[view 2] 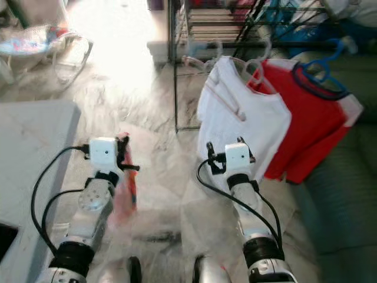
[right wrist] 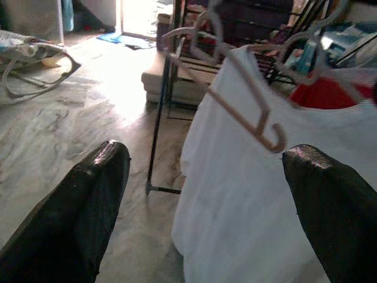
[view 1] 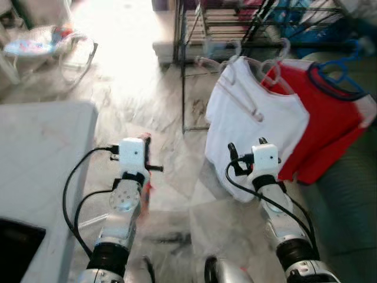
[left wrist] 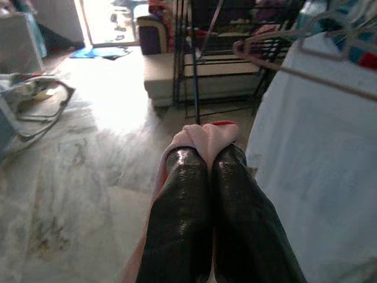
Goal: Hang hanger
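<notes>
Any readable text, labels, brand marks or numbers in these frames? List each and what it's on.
None readable.
White shirt: plain, no print visible.
Red shirt: plain, no print visible.
Items on the black rack: too blurred to tell if any carry text.
Left gripper and right gripper: no markings visible.

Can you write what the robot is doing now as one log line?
left tool: shut on pink hanger | right tool: open, facing white shirt

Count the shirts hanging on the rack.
2: a white shirt on the left and a red shirt beside it on the right, partly behind it. Others may be hidden.
</notes>
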`<state>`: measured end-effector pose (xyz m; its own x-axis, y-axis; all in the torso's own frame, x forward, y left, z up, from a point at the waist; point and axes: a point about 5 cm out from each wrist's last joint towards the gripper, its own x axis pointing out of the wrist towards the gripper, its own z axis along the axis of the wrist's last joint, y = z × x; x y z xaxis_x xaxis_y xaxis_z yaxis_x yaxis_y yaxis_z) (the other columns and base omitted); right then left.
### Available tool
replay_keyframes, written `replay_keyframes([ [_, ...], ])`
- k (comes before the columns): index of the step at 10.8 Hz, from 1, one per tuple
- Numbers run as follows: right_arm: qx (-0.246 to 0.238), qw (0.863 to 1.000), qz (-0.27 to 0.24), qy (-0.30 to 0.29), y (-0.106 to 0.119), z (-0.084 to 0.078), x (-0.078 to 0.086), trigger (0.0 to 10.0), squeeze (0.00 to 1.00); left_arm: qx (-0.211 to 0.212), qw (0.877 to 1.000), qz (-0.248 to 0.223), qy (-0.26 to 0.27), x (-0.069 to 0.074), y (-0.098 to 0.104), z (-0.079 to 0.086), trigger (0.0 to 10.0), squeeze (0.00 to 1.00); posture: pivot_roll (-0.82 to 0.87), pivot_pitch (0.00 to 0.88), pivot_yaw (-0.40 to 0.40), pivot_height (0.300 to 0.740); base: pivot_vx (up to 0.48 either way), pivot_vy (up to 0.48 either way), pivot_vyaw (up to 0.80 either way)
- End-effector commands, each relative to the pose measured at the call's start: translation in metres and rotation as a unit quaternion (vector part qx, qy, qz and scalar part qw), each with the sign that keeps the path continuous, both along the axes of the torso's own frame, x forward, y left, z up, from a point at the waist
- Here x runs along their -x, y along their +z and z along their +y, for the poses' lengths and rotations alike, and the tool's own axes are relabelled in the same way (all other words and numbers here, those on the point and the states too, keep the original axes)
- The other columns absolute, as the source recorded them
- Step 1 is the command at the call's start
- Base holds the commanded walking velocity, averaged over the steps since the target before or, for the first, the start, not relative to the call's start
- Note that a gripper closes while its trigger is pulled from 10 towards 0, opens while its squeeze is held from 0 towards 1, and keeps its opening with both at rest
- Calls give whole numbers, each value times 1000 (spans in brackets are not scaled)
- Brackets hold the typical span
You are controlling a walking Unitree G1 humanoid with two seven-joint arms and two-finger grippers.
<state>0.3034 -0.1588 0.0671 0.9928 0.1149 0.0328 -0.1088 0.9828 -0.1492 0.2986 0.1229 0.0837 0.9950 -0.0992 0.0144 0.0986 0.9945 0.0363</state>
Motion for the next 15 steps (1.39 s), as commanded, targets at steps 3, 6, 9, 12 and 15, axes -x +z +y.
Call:
replay_keyframes([
  [3,-8,1000,4,-8,-2,2,-4,10000,0,4,1000,5,-18,-2,-5,-9,10000,0,-7,60,-4,740,295,0,0],
  [6,-10,1000,-3,-12,4,3,-12,10000,0,5,1000,1,-22,-11,-2,-12,10000,0,-10,4,2,740,0,0,0],
  [9,-11,1000,12,-8,-7,6,-7,10000,0,6,1000,15,-10,-10,-11,-12,10000,0,-6,0,0,740,0,0,0],
  [12,-13,1000,2,-1,1,13,-18,10000,0,5,1000,7,-28,-18,-7,-20,10000,0,-7,0,9,740,0,0,0],
  [15,-11,1000,1,-5,0,10,-18,10000,0,0,1000,5,-30,-18,-8,-17,10000,0,-8,0,12,740,0,0,0],
])
